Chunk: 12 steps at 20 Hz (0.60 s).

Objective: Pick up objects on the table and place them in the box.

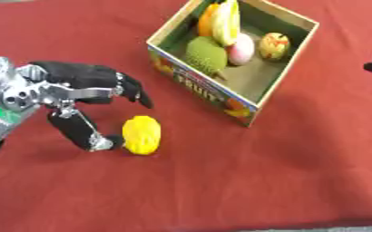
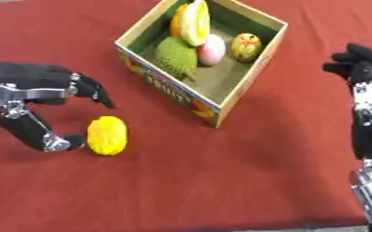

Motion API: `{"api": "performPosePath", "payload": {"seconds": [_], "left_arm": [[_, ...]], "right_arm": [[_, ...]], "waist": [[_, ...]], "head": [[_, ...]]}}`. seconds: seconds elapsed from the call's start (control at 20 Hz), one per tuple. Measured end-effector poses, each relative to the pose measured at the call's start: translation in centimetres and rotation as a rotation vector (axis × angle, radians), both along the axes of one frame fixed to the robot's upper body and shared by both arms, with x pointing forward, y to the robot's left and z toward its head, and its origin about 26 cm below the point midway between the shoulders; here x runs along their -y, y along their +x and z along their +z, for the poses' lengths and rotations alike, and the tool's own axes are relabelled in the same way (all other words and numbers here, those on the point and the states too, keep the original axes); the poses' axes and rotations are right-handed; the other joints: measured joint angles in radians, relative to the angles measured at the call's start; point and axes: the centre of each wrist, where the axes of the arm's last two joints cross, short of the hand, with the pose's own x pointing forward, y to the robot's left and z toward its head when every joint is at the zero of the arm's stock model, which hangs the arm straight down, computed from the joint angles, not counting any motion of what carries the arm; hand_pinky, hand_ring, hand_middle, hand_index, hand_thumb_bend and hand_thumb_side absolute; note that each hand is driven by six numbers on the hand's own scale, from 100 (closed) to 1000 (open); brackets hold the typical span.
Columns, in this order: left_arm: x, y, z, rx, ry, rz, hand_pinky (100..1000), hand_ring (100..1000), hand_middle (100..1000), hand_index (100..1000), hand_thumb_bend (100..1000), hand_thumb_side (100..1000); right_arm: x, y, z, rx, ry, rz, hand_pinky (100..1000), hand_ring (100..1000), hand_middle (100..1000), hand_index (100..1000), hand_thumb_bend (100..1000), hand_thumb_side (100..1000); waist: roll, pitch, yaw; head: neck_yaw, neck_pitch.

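One yellow fruit point(image 1: 141, 135) is lying on the red counter point(image 1: 221, 181) in the left eye view, just left of the cardboard box point(image 1: 213, 95), and the left robot hand point(image 1: 78, 97) is arching over it, fingers half curled, thumb tip just short of its left side, nothing gripped. Inside the box a green spiky fruit point(image 1: 205, 53), a pink one point(image 1: 242, 49), a yellow-red one point(image 1: 274, 45) and a tall yellow-orange piece point(image 1: 225, 20) are sitting.

Over in the right eye view, the right robot hand point(image 2: 364, 90) is standing idle at the right edge, fingers bent, pointing left, holding nothing.
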Motion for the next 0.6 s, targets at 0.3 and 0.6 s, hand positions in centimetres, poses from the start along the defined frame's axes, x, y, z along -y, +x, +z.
{"api": "performPosePath", "payload": {"seconds": [0.3, 0.6], "left_arm": [[0.5, 1.4, -1.7, -0.028, 0.014, 0.021, 866, 846, 811, 893, 225, 100], [0.6, 2.9, -3.4, -0.009, 0.048, 0.034, 839, 813, 770, 826, 109, 100]], "right_arm": [[-0.3, 0.1, 0.0, 0.0, 0.007, 0.006, 842, 694, 687, 815, 100, 711], [-0.5, 0.2, 0.0, 0.006, 0.016, 0.007, 841, 693, 686, 815, 100, 711]], "waist": [[-0.009, 0.013, -0.005], [-0.014, 0.02, -0.008]], "head": [[0.003, -0.006], [0.009, -0.01]]}}
